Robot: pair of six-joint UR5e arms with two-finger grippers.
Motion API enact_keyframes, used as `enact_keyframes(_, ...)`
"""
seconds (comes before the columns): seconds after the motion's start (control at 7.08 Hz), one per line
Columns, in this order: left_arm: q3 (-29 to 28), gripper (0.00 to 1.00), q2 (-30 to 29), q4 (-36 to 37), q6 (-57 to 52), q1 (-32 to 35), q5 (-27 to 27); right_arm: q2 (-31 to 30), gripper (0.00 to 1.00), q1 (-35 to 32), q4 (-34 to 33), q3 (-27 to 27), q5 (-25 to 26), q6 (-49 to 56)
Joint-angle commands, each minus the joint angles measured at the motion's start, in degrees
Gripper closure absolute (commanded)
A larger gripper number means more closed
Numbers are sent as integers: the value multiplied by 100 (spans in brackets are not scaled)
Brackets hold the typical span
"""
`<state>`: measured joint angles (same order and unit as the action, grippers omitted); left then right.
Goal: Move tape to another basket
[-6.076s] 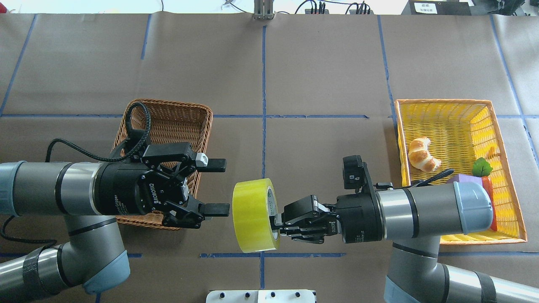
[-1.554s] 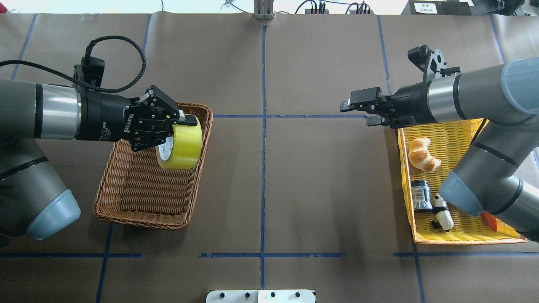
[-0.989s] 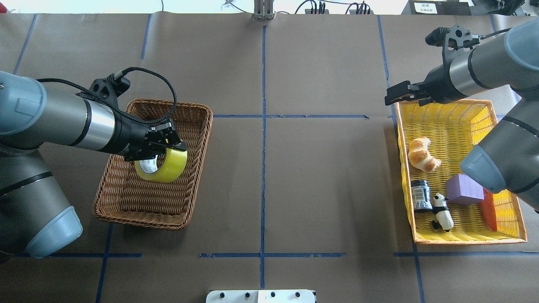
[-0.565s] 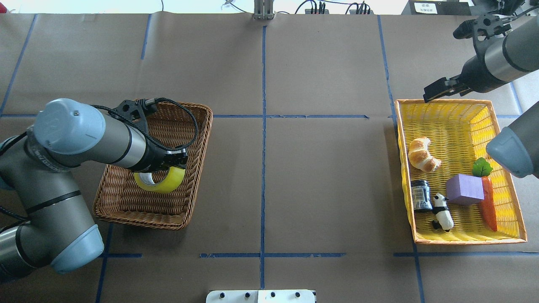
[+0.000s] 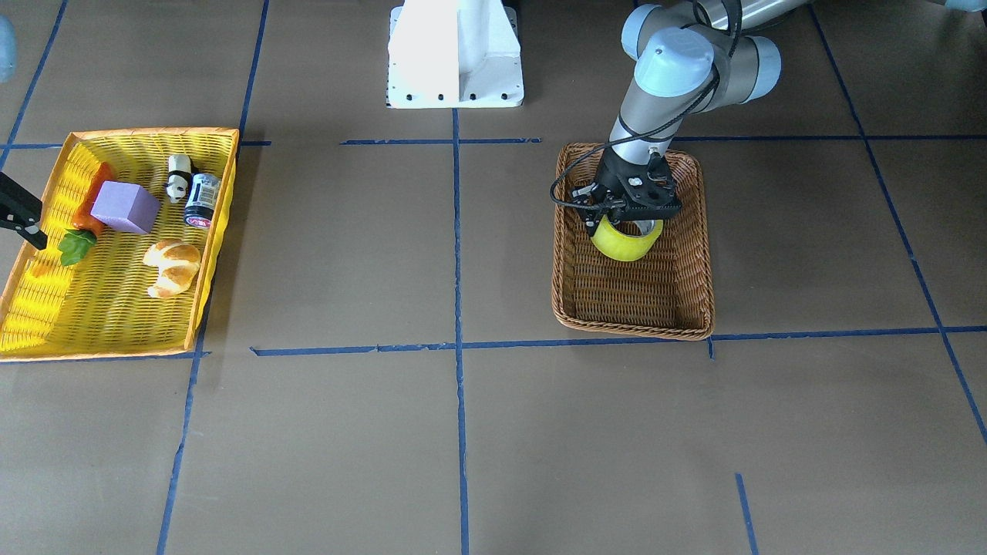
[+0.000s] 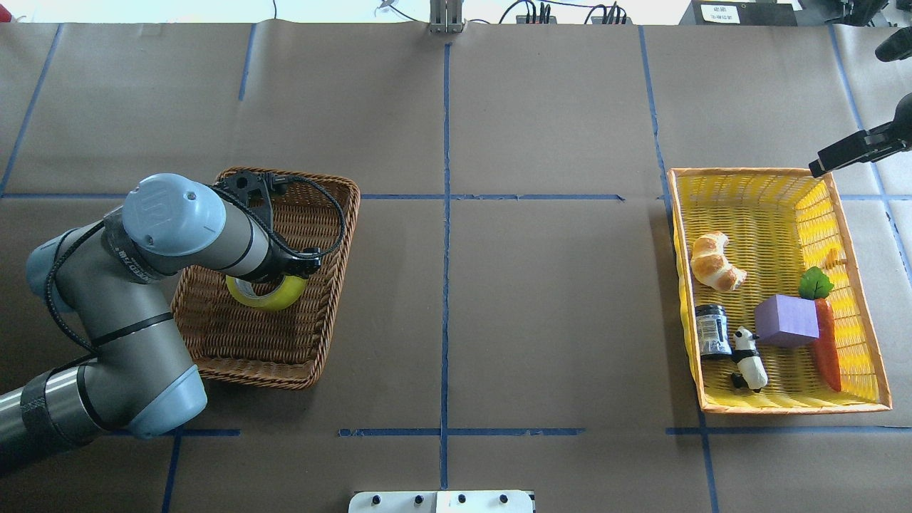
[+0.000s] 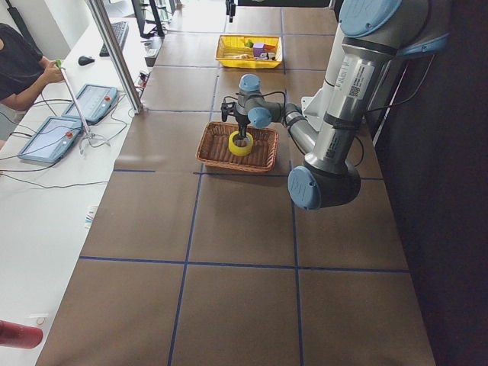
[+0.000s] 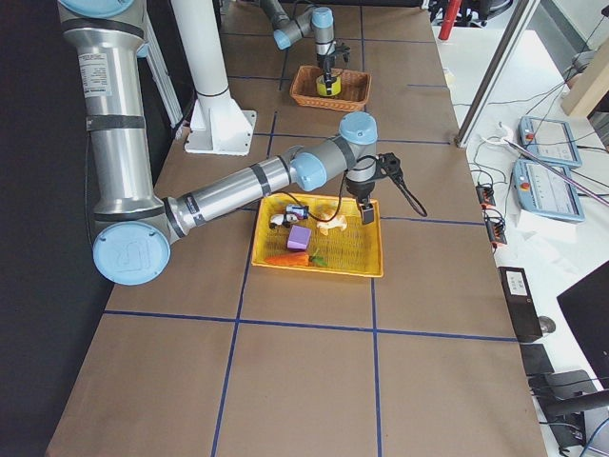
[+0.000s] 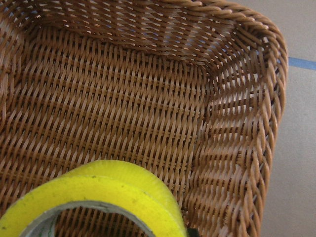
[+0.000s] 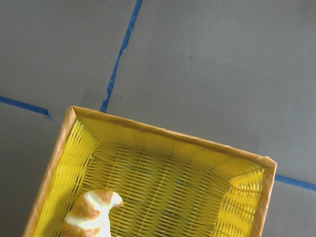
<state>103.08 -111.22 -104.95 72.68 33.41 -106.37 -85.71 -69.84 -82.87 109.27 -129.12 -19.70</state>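
Overhead exterior: yellow-green tape (image 6: pixel 279 300), white core, tilted in basket (image 6: pixel 242 350), in pinch of left tool (image 5: pixel 627 222).

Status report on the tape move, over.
Left tool shut on the tape, low inside the wicker basket, not yet released. Right tool at the far corner of the yellow basket, carrying nothing, jaws open. Nothing in the way.

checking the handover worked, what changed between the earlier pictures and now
The tape passed from the right gripper at mid-table to the left gripper, which carried it over the brown wicker basket and lowered it inside, where it still seems to grip it, tilted. The right gripper withdrew past the yellow basket's far corner. Both baskets and the croissant stayed put.
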Motion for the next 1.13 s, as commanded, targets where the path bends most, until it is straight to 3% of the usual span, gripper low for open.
enact_keyframes(0.0, -138, 94, 30, 10, -167, 122, 19, -112, 0, -73, 33, 7, -35, 54)
enact_keyframes(0.14, -165, 60, 30, 10, -184, 148, 20, -156, 0, -135, 51, -2, -148, 133)
enact_keyframes(0.28, -174, 1, 56, 10, -402, 157, 150, -218, 0, -205, 51, 7, -210, 220)
enact_keyframes(0.57, -35, 0, 101, 497, -639, 192, 318, -306, 0, -241, 60, -19, -254, 292)
enact_keyframes(0.85, 806, 0, 48, 1875, -1454, 411, 283, -437, 0, -380, 16, -107, -246, 815)
enact_keyframes(0.99, 1010, 0, 48, 2212, -1824, 778, -117, -569, 0, -573, -1, -220, -254, 1106)
